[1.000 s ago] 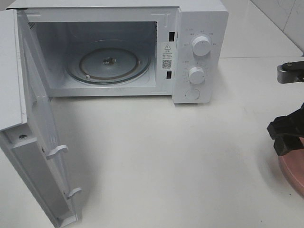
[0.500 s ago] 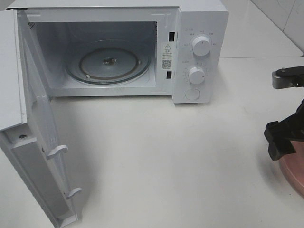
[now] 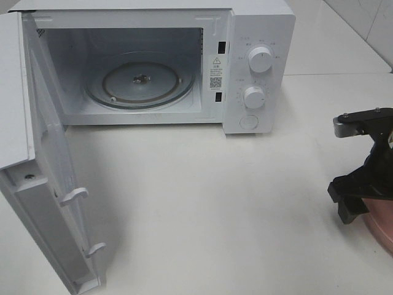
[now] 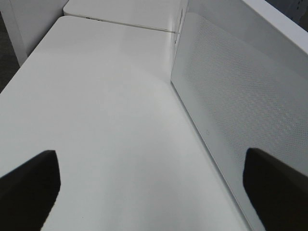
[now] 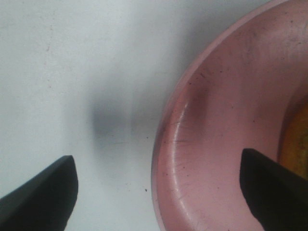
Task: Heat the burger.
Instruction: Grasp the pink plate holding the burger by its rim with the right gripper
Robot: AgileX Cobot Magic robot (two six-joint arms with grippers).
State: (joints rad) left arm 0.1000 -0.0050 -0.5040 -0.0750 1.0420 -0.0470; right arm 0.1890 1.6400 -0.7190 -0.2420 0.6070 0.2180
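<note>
Only a golden-brown sliver of the burger (image 5: 299, 139) shows, at the edge of the right wrist view, on the round pink plate (image 5: 216, 144). In the high view the plate (image 3: 384, 226) is cut off by the right edge and the burger is out of sight. My right gripper (image 3: 355, 198) hovers over the plate's left rim. It is open (image 5: 159, 192), one finger over the table and the other over the plate. My left gripper (image 4: 154, 192) is open and empty beside the microwave door (image 4: 231, 96); the high view does not show it.
The white microwave (image 3: 258, 67) stands at the back with its door (image 3: 43, 184) swung wide to the left. Its glass turntable (image 3: 140, 81) is bare. White table (image 3: 215, 203) stretches between the microwave and the plate.
My right gripper has moved left and lower, toward the plate's left rim. The microwave and its door have not moved.
</note>
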